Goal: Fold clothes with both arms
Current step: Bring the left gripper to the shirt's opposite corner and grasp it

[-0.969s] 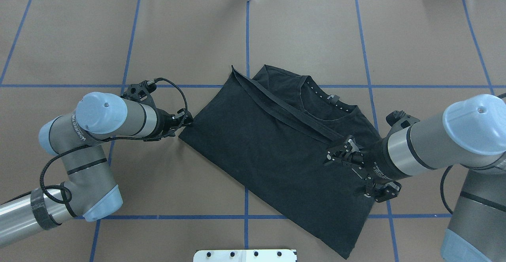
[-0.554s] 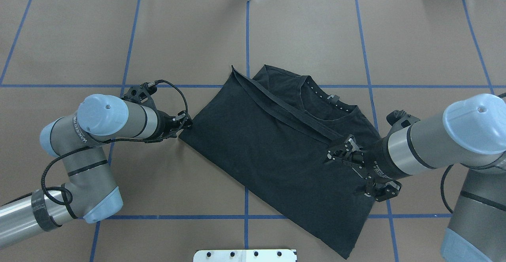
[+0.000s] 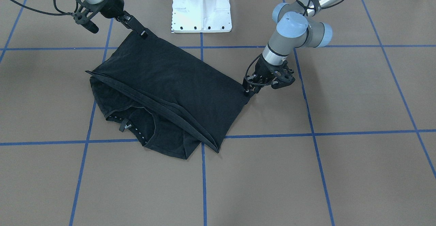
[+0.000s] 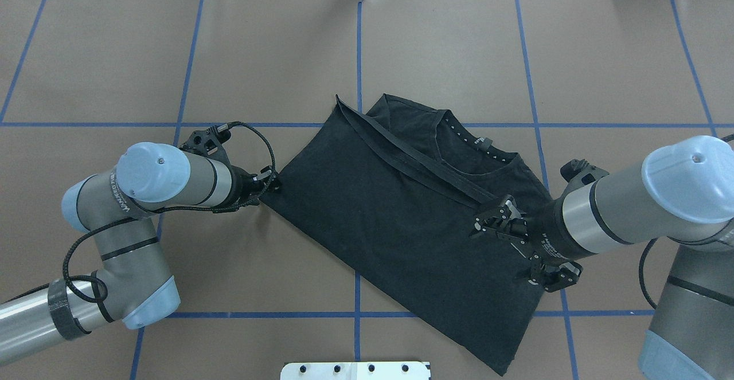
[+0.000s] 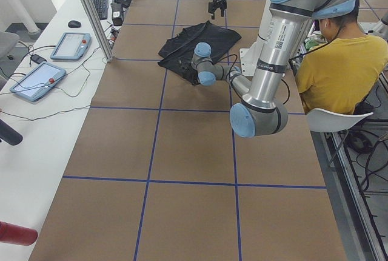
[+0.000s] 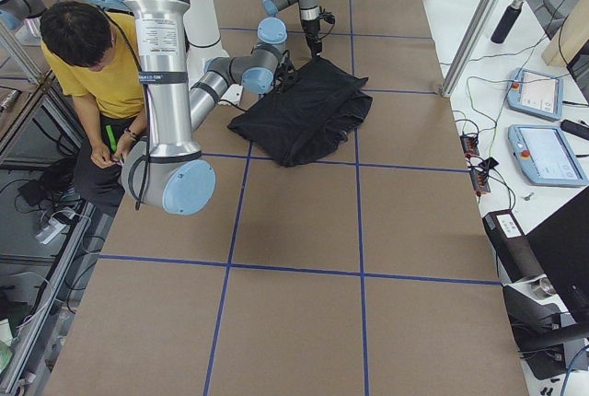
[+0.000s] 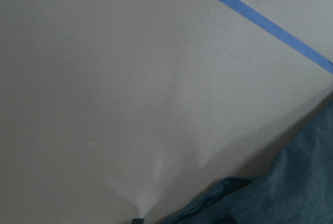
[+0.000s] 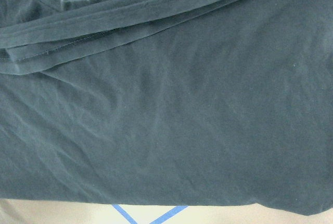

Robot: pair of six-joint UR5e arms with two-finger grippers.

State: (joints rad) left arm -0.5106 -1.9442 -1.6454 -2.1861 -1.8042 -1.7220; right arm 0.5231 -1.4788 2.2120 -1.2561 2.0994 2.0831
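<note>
Two grippers flank the black T-shirt (image 4: 401,214), lying folded mid-table. The left gripper (image 4: 270,180) is at its left corner, fingers closing but not yet gripping fabric. The right gripper (image 4: 493,222) hovers over the shirt's right side, fingers spread, holding nothing. Soft, light, limp cloth; it is probably best gripped at corners and hems.

The table (image 4: 447,42) is covered in brown paper crossed by blue tape lines (image 4: 358,47); a folded black T-shirt (image 4: 395,219) lies on it between the two grippers.

robotics lab: taped grid table (image 4: 436,42), teach pendants (image 6: 545,155), cables.
</note>
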